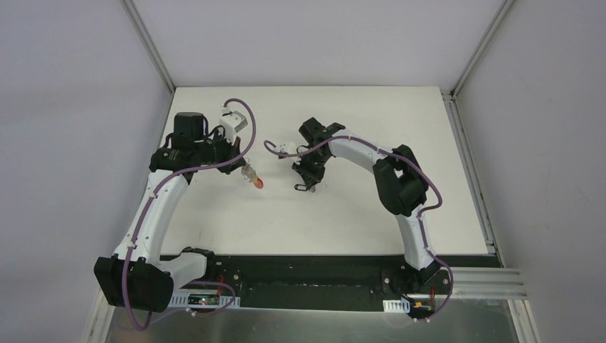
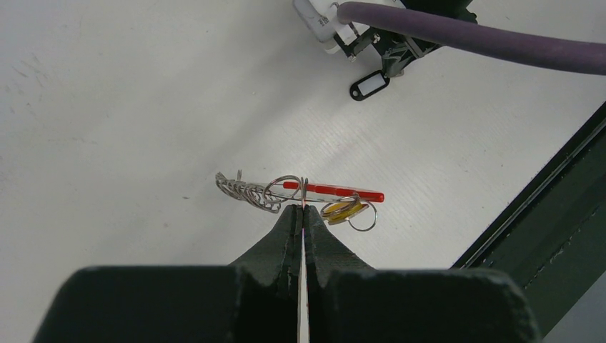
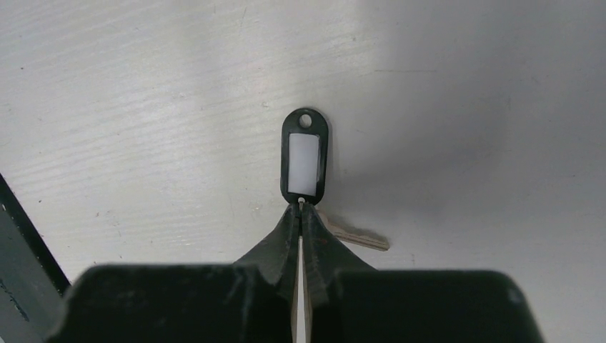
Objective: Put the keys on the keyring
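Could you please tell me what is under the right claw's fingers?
A metal key blade sticks out beside the black tag; the right claw covers its other end.

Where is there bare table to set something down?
The far strip of white table behind both arms is bare, as is the near strip before the black base rail. Crowded: the middle, where the left gripper pinches the red-banded wire-loop keyring beside the right gripper closed on the black-tagged silver key.

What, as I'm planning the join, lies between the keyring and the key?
Nothing: only bare table separates keyring from key, clearest in the top view.
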